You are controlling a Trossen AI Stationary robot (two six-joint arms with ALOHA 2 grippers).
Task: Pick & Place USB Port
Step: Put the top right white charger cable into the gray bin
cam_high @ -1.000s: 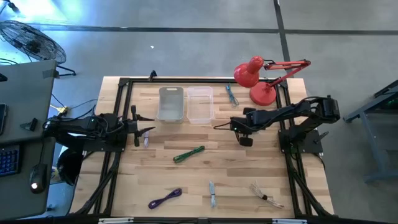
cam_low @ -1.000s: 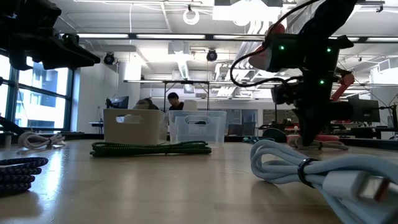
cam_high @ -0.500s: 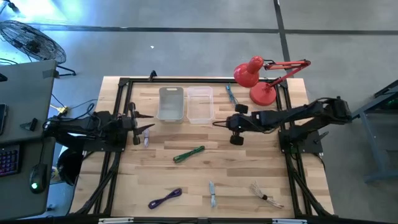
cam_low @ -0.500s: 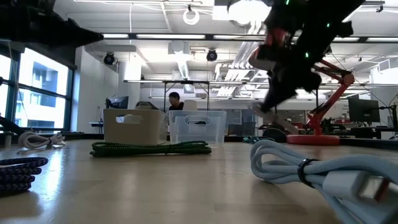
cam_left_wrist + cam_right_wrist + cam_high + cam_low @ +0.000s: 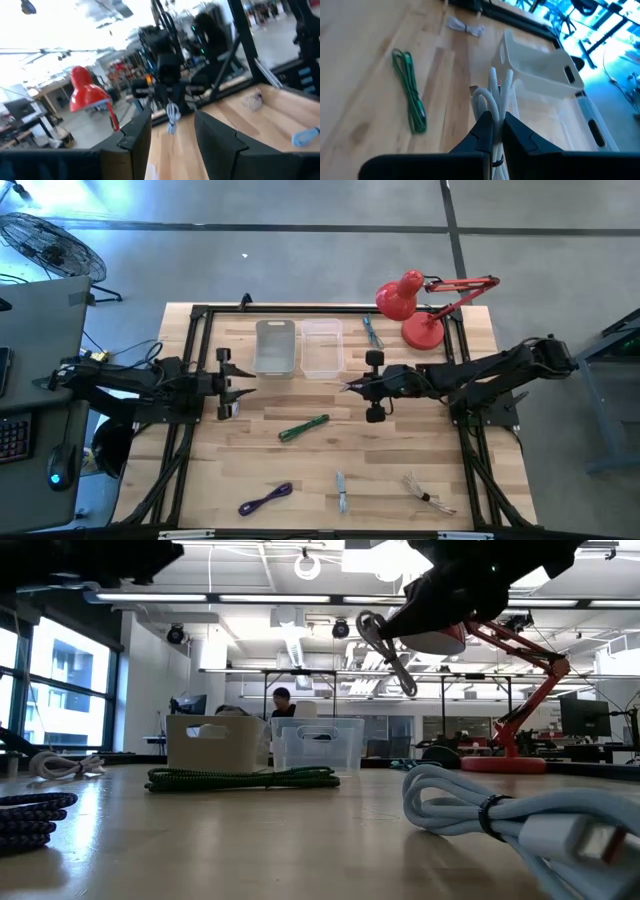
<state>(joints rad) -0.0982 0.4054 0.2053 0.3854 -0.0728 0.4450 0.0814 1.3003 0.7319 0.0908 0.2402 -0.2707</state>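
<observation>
My right gripper [image 5: 348,386] hovers over the table's middle, just right of the clear bin [image 5: 321,347], and is shut on a coiled white USB cable [image 5: 492,97]. The left wrist view shows that cable [image 5: 172,114] too. The grey bin [image 5: 275,347] stands beside the clear one on its left. My left gripper [image 5: 242,385] waits open at the table's left side, above a small white cable bundle [image 5: 235,406]. A green cable [image 5: 303,427] lies flat on the table in front of the bins. My right gripper pinches the white cable bundle between its two fingers, at one end of the coil [image 5: 493,116]. The fingers come from the table's right, slanting slightly down. The loops [image 5: 385,645] stick out beyond the fingertips, lifted clear of the table.
A red desk lamp [image 5: 420,305] stands at the far right, with a blue cable [image 5: 372,330] beside it. Near the front edge lie a purple cable [image 5: 265,498], a light blue cable [image 5: 342,492] and a pale cable [image 5: 425,492]. A black frame rims the table.
My right gripper has risen from near the table and moved toward the table's left, turning about its wrist, with the white cable carried up clear of the surface. My left gripper has turned about its wrist.
</observation>
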